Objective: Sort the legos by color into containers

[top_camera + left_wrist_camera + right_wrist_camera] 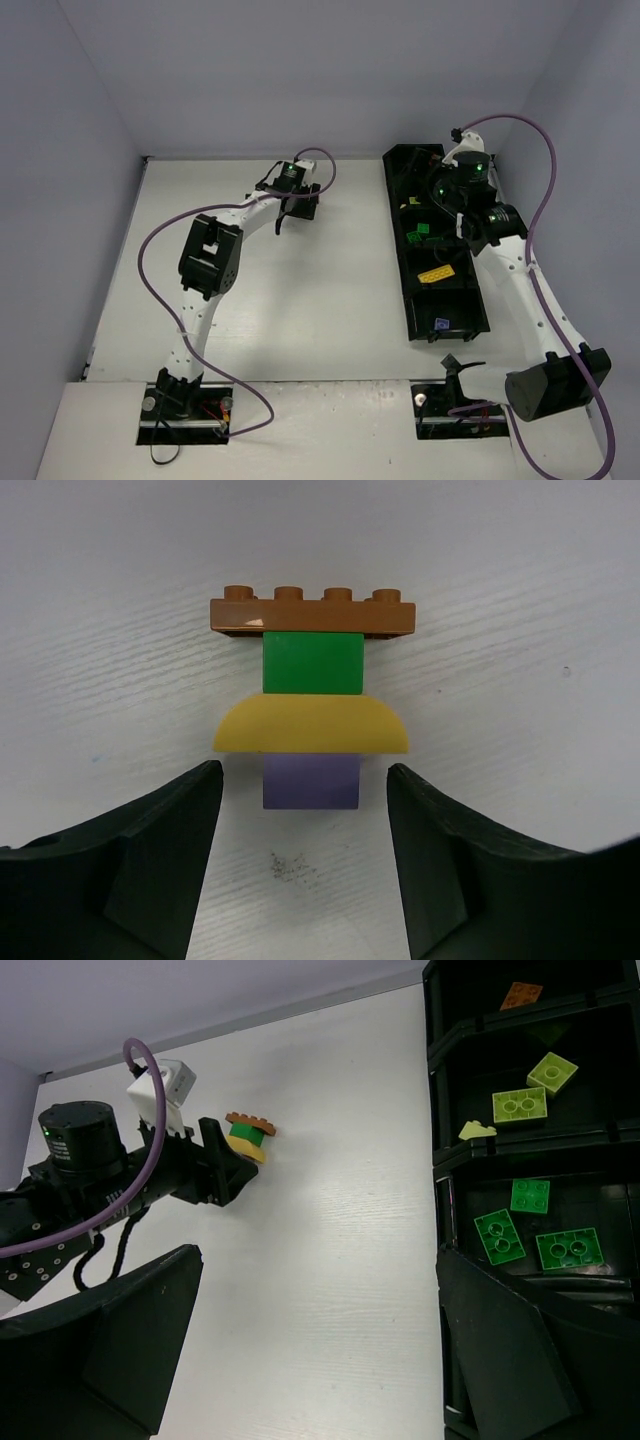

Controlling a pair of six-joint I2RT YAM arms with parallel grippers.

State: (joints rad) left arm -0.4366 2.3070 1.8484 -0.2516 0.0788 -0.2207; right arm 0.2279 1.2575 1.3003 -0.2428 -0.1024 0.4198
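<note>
A stack of legos shows against the white table in the left wrist view: an orange-brown plate (312, 616) farthest, then a green brick (312, 663), a yellow curved piece (310, 726) and a lilac brick (311, 792) nearest. My left gripper (304, 772) is open; its fingers flank the lilac end with a gap on each side. The same stack (246, 1136) sits at the left gripper's tips in the right wrist view. My right gripper (318, 1260) hangs wide open and empty at the left edge of the black containers (432, 1080).
The containers (402, 262) run along the right side of the table. Their compartments hold an orange lego (521, 995), lime legos (519, 1106), green legos (500, 1236), a yellow one (434, 273) and a lilac one (441, 323). Purple cables loop off both arms.
</note>
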